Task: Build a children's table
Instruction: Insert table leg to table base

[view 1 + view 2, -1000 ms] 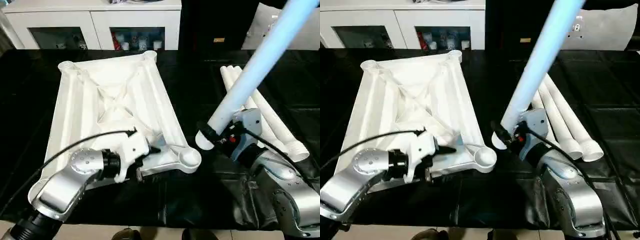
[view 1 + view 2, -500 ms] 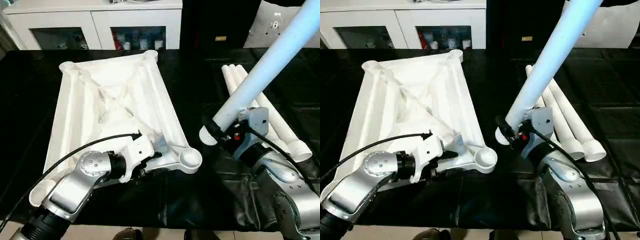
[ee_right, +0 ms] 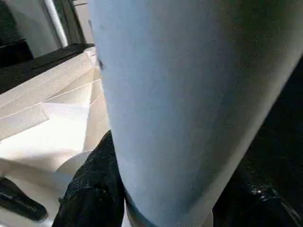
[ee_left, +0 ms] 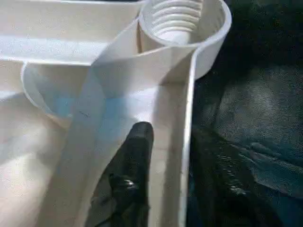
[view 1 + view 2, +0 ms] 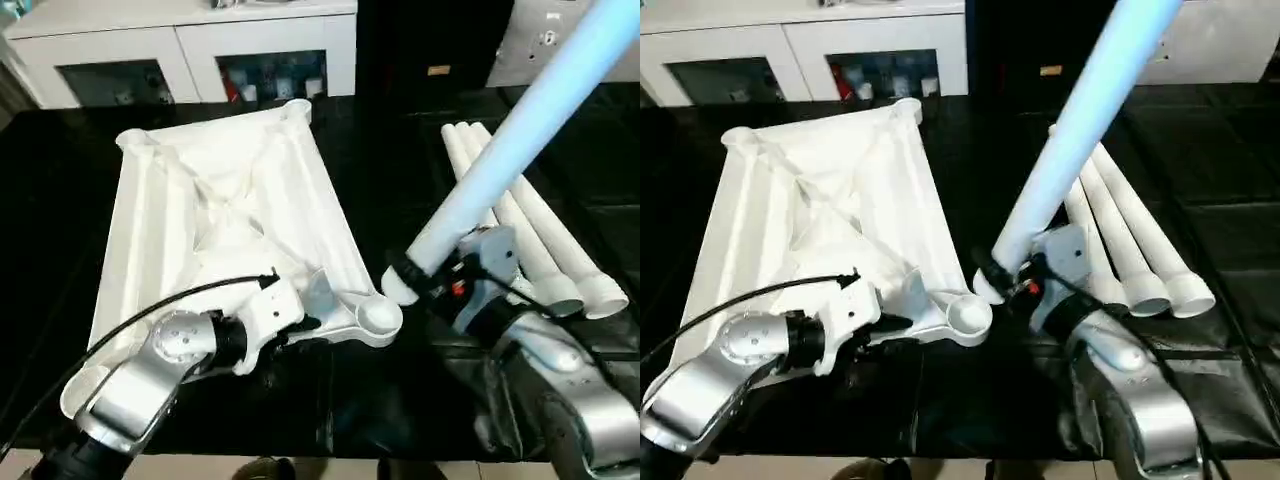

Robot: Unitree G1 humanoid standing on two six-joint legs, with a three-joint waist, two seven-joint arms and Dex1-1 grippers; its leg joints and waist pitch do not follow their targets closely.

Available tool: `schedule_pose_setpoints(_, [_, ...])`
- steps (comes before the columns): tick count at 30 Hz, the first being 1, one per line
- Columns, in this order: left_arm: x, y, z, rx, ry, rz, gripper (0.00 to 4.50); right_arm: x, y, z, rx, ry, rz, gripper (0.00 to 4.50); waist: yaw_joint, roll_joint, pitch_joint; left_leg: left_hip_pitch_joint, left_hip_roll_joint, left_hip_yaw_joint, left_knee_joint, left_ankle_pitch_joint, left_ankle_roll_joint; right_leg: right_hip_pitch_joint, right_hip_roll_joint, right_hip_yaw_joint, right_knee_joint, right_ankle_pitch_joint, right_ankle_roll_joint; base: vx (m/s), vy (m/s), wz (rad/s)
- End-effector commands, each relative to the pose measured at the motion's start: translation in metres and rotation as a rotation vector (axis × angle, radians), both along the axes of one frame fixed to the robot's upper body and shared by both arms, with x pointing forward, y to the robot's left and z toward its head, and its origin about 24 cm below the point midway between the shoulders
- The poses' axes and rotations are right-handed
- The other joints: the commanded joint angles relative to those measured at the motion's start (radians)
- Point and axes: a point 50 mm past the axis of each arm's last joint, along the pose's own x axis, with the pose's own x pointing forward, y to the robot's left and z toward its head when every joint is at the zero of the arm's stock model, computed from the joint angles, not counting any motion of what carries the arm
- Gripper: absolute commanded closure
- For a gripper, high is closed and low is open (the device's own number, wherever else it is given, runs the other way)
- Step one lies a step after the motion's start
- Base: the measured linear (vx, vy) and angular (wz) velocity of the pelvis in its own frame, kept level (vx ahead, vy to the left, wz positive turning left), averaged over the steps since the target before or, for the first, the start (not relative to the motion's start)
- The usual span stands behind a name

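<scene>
**First leg is brought to the near corner socket**

Now the step in hand seems to be the mounting of the first leg. The table top (image 5: 230,215) lies upside down on the black work table (image 5: 400,170), with its ribbed underside facing up. None of its round corner sockets carries a leg yet.

The right gripper (image 5: 432,280) is closed around the thick end of one leg (image 5: 500,160). The leg is lifted and tilted, and its long body rises up and away toward the far right. Its lower end hangs just beside the near corner socket (image 5: 377,316), a little to the right of it, and is not yet inside.

The left gripper (image 5: 300,325) is at the near edge of the top, close to this same socket. In the left wrist view one black finger (image 4: 135,161) lies in the channel between two ribs, below the threaded socket (image 4: 177,21). Whether this gripper really pinches the rib or only presses on it cannot be told.

Three more legs (image 5: 1130,245) lie side by side on the work table, to the right of the top.

The next move probably calls for bringing the leg more upright, putting its end over the socket opening, and then lowering it in. Because the socket shows a thread, some turning may be needed. The left gripper should keep the top from sliding.
</scene>
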Motion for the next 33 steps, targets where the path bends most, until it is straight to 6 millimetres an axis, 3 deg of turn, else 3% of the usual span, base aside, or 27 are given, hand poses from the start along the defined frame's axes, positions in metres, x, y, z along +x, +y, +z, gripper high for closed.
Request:
schedule_pose_setpoints(1, [-0.002, 0.006, -0.004, 0.035, 0.018, 0.025, 3.52, -0.002, 0.004, 0.007, -0.001, -0.036, 0.02, 2.6, 0.002, -0.01, -0.055, 0.001, 0.068, -0.024, -0.075, -0.152, 0.06, 0.044, -0.088, 0.044, -0.078, -0.19, -0.239, 0.0, 0.0, 0.0])
schedule_pose_setpoints(3, [-0.003, 0.008, -0.007, 0.045, 0.019, 0.046, 3.75, -0.002, 0.007, 0.007, -0.002, -0.033, 0.035, 2.6, 0.002, -0.026, -0.061, 0.002, 0.069, -0.023, -0.075, -0.142, 0.063, 0.047, -0.088, 0.043, -0.079, -0.189, -0.236, 0.0, 0.0, 0.0])
schedule_pose_setpoints(4, [-0.001, 0.009, -0.007, 0.044, 0.008, 0.051, 3.75, -0.001, 0.009, 0.007, 0.001, -0.033, 0.04, 2.6, 0.004, -0.019, -0.06, 0.001, 0.07, -0.025, -0.075, -0.136, 0.065, 0.046, -0.09, 0.044, -0.076, -0.189, -0.235, 0.0, 0.0, 0.0])
schedule_pose_setpoints(5, [0.001, 0.008, -0.007, 0.033, 0.004, 0.06, 3.84, 0.0, 0.01, 0.007, 0.003, -0.033, 0.045, 2.6, 0.004, -0.021, -0.062, 0.002, 0.07, -0.023, -0.074, -0.127, 0.069, 0.045, -0.091, 0.044, -0.076, -0.186, -0.233, 0.0, 0.0, 0.0])
schedule_pose_setpoints(6, [0.003, 0.008, -0.006, 0.026, -0.008, 0.064, 3.96, 0.002, 0.011, 0.006, 0.004, -0.03, 0.051, 2.6, 0.002, -0.034, -0.061, 0.001, 0.068, -0.021, -0.073, -0.128, 0.072, 0.044, -0.089, 0.044, -0.078, -0.195, -0.23, 0.0, 0.0, 0.0])
schedule_pose_setpoints(7, [0.006, 0.008, -0.006, 0.026, -0.02, 0.071, 4.07, 0.003, 0.011, 0.006, -0.002, -0.029, 0.061, 2.6, 0.004, -0.029, -0.061, 0.001, 0.067, -0.021, -0.073, -0.129, 0.073, 0.043, -0.09, 0.044, -0.078, -0.206, -0.229, 0.0, 0.0, 0.0])
schedule_pose_setpoints(8, [0.008, 0.009, -0.006, 0.028, -0.02, 0.078, 4.13, 0.005, 0.013, 0.006, -0.006, -0.029, 0.067, 2.6, 0.003, -0.035, -0.063, 0.004, 0.067, -0.019, -0.072, -0.143, 0.07, 0.041, -0.09, 0.044, -0.082, -0.235, -0.224, 0.0, 0.0, 0.0])
schedule_pose_setpoints(10, [0.009, 0.01, -0.005, 0.03, -0.018, 0.084, 4.22, 0.006, 0.015, 0.006, -0.009, -0.03, 0.073, 2.6, 0.005, -0.03, -0.062, 0.004, 0.067, -0.02, -0.073, -0.146, 0.063, 0.039, -0.091, 0.044, -0.081, -0.259, -0.214, 0.0, 0.0, 0.0])
schedule_pose_setpoints(11, [0.013, 0.011, -0.006, 0.033, -0.022, 0.09, 4.41, 0.008, 0.019, 0.007, -0.008, -0.03, 0.093, 2.6, 0.004, -0.044, -0.062, -0.001, 0.067, -0.021, -0.076, -0.134, 0.064, 0.041, -0.091, 0.044, -0.078, -0.257, -0.203, 0.0, 0.0, 0.0])
schedule_pose_setpoints(12, [0.014, 0.012, -0.006, 0.038, -0.021, 0.089, 4.45, 0.009, 0.02, 0.007, -0.007, -0.029, 0.103, 2.6, 0.004, -0.047, -0.064, -0.002, 0.066, -0.02, -0.074, -0.131, 0.065, 0.041, -0.091, 0.043, -0.079, -0.255, -0.201, 0.0, 0.0, 0.0])
schedule_pose_setpoints(19, [0.03, 0.01, -0.007, 0.065, -0.1, 0.158, 4.5, 0.014, 0.023, 0.007, -0.043, -0.028, 0.103, 2.6, 0.008, -0.039, -0.071, 0.004, 0.068, -0.017, -0.069, -0.1, 0.069, 0.042, -0.09, 0.045, -0.073, -0.145, -0.227, 0.0, 0.0, 0.0])
schedule_pose_setpoints(23, [0.034, 0.0, -0.002, 0.003, -0.116, 0.099, 4.5, 0.018, 0.013, 0.006, -0.035, -0.007, 0.045, 2.6, 0.011, -0.037, -0.066, 0.004, 0.065, -0.018, -0.072, -0.131, 0.058, 0.043, -0.089, 0.045, -0.077, -0.181, -0.226, 0.0, 0.0, 0.0])
schedule_pose_setpoints(25, [0.035, -0.001, -0.002, -0.006, -0.11, 0.067, 4.5, 0.019, 0.012, 0.005, -0.029, -0.003, 0.047, 2.6, 0.011, -0.028, -0.063, 0.003, 0.066, -0.019, -0.072, -0.143, 0.057, 0.041, -0.092, 0.047, -0.079, -0.193, -0.225, 0.0, 0.0, 0.0])
schedule_pose_setpoints(28, [0.035, -0.003, -0.001, 0.008, -0.117, -0.028, 4.5, 0.022, 0.012, 0.006, -0.014, -0.012, 0.072, 2.6, 0.012, -0.032, -0.061, 0.003, 0.065, -0.018, -0.074, -0.146, 0.06, 0.04, -0.091, 0.047, -0.081, -0.205, -0.222, 0.0, 0.0, 0.0])
schedule_pose_setpoints(30, [0.036, -0.001, -0.001, 0.003, -0.099, -0.061, 4.5, 0.023, 0.015, 0.008, 0.0, -0.013, 0.112, 2.6, 0.016, -0.025, -0.06, 0.004, 0.067, -0.019, -0.074, -0.14, 0.067, 0.039, -0.093, 0.047, -0.08, -0.199, -0.226, 0.0, 0.0, 0.0])
schedule_pose_setpoints(33, [0.036, -0.001, 0.0, -0.02, -0.075, -0.102, 4.5, 0.026, 0.022, 0.01, 0.016, -0.029, 0.174, 2.6, 0.02, -0.033, -0.062, 0.004, 0.07, -0.017, -0.074, -0.121, 0.073, 0.038, -0.094, 0.047, -0.076, -0.182, -0.235, 0.0, 0.0, 0.0])
